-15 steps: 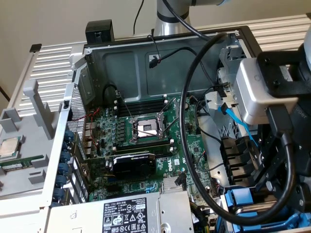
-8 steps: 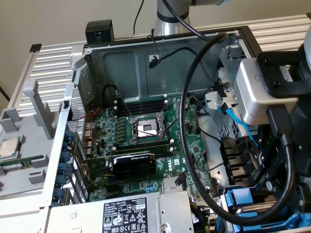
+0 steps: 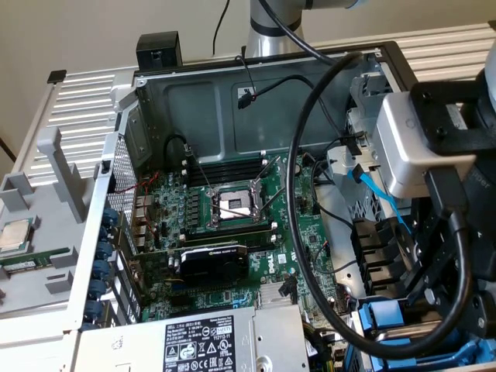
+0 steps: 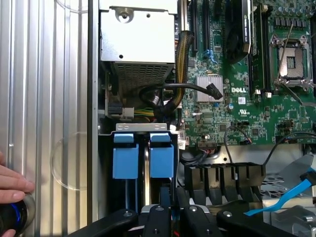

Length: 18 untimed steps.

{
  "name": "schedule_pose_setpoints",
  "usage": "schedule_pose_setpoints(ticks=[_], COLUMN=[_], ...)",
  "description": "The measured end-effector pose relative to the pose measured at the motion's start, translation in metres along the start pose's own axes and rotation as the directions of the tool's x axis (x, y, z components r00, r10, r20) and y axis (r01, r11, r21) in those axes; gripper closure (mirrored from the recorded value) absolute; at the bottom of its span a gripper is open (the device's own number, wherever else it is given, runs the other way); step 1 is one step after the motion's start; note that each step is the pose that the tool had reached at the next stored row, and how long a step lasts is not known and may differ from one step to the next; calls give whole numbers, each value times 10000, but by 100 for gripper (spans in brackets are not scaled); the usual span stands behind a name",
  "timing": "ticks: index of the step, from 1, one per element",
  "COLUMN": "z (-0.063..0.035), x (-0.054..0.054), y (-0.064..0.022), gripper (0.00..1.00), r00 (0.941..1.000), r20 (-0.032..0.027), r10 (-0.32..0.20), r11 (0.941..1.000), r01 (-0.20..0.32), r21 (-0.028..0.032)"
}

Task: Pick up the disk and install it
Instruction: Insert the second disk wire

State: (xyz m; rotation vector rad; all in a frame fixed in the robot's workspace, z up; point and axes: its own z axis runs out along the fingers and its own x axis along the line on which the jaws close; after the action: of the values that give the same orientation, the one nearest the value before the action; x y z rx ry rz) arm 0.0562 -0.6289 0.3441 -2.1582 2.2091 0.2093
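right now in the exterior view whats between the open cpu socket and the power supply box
In the exterior view, a black graphics card sits on the motherboard between the CPU socket and the power supply box.

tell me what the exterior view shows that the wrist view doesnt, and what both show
Exterior view only: a loose CPU chip on the bench at that view's left, and the label on the power supply.

Wrist view only: a person's fingers on the ribbed bench.

Both: the motherboard with its empty CPU socket, the graphics card, and a blue cable.
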Motion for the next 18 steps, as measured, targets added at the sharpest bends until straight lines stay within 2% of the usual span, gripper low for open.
schedule_pose_setpoints(ticks=[5, 18], z=[-31, -33], x=[-4, -3], y=[2, 2], gripper=[84, 84], r00=[10000, 10000], r20=[3, 8], r10=[-1, -1], r11=[10000, 10000], r01=[1, 1], r21=[2, 1])
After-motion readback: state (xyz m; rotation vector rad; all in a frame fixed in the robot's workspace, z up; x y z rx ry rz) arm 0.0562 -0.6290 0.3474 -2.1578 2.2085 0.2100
